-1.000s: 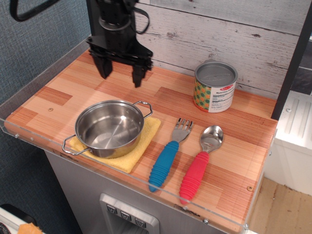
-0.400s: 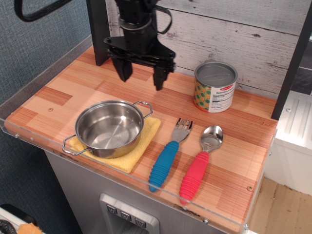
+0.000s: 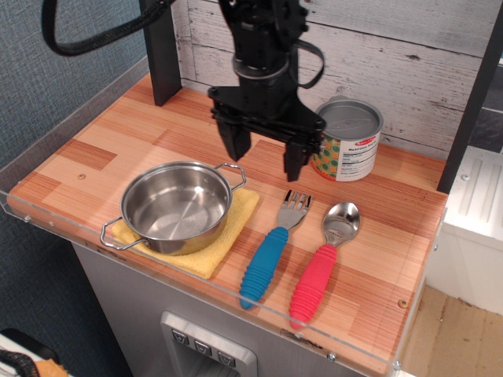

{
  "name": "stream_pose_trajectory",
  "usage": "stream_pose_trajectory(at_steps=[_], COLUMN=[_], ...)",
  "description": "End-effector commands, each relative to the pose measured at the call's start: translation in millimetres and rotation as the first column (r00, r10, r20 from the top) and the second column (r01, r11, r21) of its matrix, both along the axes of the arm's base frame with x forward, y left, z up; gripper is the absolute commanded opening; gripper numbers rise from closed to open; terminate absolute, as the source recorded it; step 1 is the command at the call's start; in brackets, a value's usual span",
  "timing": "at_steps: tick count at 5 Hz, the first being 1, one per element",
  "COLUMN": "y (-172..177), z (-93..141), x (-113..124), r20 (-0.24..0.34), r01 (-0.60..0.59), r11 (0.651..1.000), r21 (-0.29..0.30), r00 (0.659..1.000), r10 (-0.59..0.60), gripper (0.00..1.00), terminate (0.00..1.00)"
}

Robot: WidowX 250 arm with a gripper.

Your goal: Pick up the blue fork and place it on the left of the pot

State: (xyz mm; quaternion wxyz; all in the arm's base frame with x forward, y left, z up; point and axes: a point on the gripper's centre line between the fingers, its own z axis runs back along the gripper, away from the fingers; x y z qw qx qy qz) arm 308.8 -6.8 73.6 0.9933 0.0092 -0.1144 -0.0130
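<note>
The blue fork lies on the wooden counter, ribbed blue handle toward the front edge, grey tines pointing back. The pot, shallow shiny steel with two wire loop handles, sits on a yellow cloth to the fork's left. My black gripper hangs open and empty above the counter, just behind the fork's tines and to the right of the pot's rear handle. Its two fingers point down with a wide gap between them.
A red-handled spoon lies just right of the fork, parallel to it. A printed tin can stands at the back right, close to the gripper. A clear acrylic rim edges the counter front. A black post stands at the back.
The gripper has moved right and toward the front, from behind the pot to just behind the fork's tines. It stays open. Nothing else has moved.
</note>
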Motion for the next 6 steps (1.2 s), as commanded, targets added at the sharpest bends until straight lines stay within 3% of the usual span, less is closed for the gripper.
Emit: stream_pose_trajectory(at_steps=[1,6], y=[-17,-30], z=[11,-35], x=[-20,-35], r20=[0.015,-0.074], r01=[0.046,0.062], r11=[0.996,0.997], r21=[-0.074,-0.056], r00=[0.999,0.995], r10=[-0.045,-0.066], gripper=[1.00,1.00], terminate=[0.00,0.00])
